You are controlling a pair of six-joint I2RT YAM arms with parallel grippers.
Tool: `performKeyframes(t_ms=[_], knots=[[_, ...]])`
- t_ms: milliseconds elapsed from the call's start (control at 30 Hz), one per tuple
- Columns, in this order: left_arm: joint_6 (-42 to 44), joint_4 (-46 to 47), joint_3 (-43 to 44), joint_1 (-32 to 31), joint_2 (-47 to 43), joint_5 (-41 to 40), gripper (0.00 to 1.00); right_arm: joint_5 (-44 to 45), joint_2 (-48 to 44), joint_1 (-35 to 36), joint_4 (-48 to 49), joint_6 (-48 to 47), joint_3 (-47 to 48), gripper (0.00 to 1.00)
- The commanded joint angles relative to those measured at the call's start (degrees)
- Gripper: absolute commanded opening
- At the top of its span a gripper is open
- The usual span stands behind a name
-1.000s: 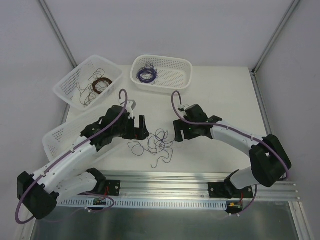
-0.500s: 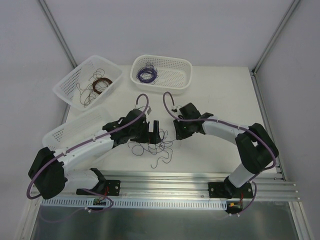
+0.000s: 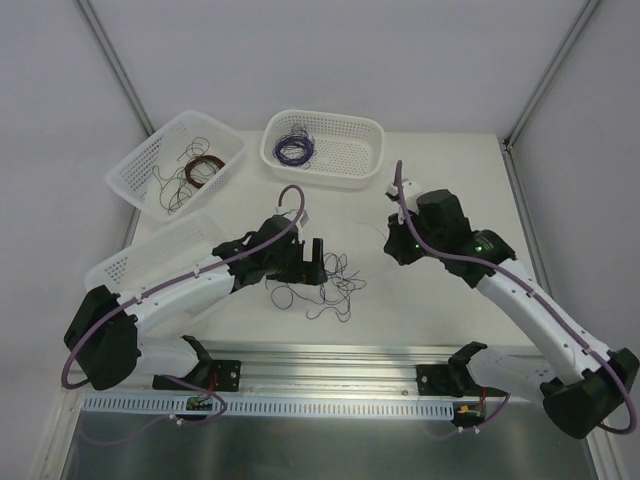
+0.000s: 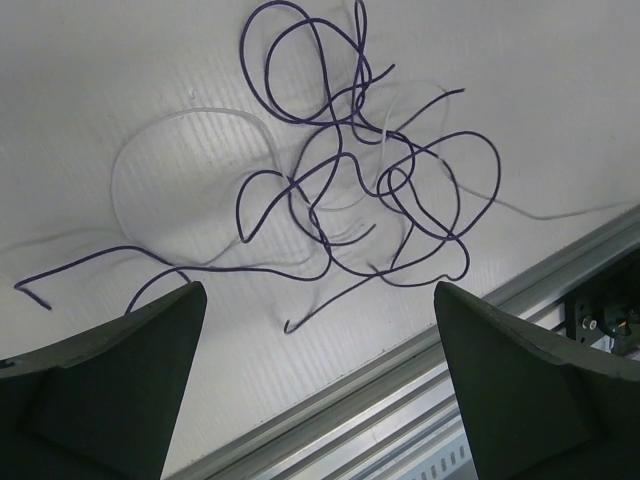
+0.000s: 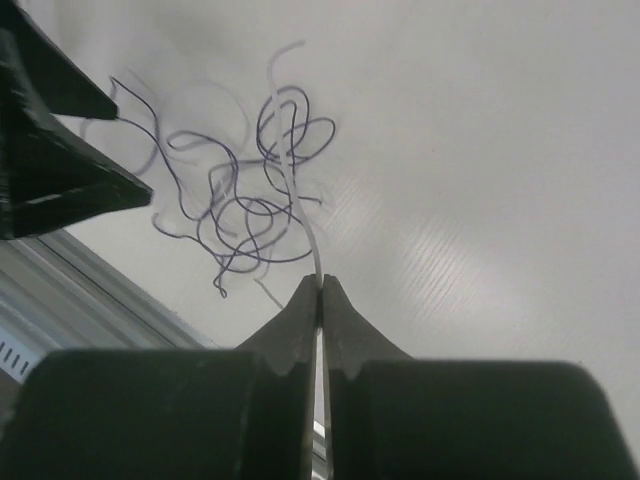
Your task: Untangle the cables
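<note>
Three white baskets (image 3: 340, 120) line the white tabletop's (image 3: 450, 160) upper left, two holding wire coils (image 3: 293, 150); the left pincer (image 4: 315, 290) gapes, the right pincer (image 5: 320, 285) clamps a whitish cable (image 5: 308, 230).

No legible writing in any view.
No letter, number, brand or sign can be read in the overhead view or in either wrist view. The only candidates are the small wired parts (image 3: 200, 403) along the front edge of the aluminium rail (image 3: 330, 362), one below each arm base. They are too small to tell whether they carry any marking.
</note>
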Motion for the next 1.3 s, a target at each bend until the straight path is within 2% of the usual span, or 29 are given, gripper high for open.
performKeyframes(t_ms=[0, 167, 433, 700, 933, 1067, 1267], knots=[[0.49, 1.95, 3.23, -0.80, 0.83, 1.36, 0.99, 2.44, -4.93, -0.37, -8.30, -4.12, 8.41, 0.01], [1.28, 2.21, 4.02, -1.24, -0.74, 1.63, 0.99, 2.88, -8.35, -0.38, -11.30, -4.31, 15.98, 0.01], [4.97, 4.93, 4.72, -2.82, -4.79, 3.38, 0.99, -0.81, -11.61, -0.37, -8.32, 1.84, 23.80, 0.02], [13.40, 12.14, 6.39, -9.14, -8.12, 3.91, 0.99, -8.46, -10.12, -0.46, -3.31, 8.87, 29.43, 0.03], [18.68, 20.58, 6.13, -14.59, -8.66, 3.48, 0.99, -10.21, -8.54, -0.38, -1.29, 14.40, 30.23, 0.03], [22.72, 26.46, 5.61, -18.63, -7.43, 0.05, 0.99, -12.24, -8.62, -0.38, 0.82, 17.22, 28.65, 0.03], [25.98, 37.10, 5.24, -20.40, -4.27, -2.24, 0.95, -12.06, -9.68, -0.46, 1.88, 20.47, 25.92, 0.03]])
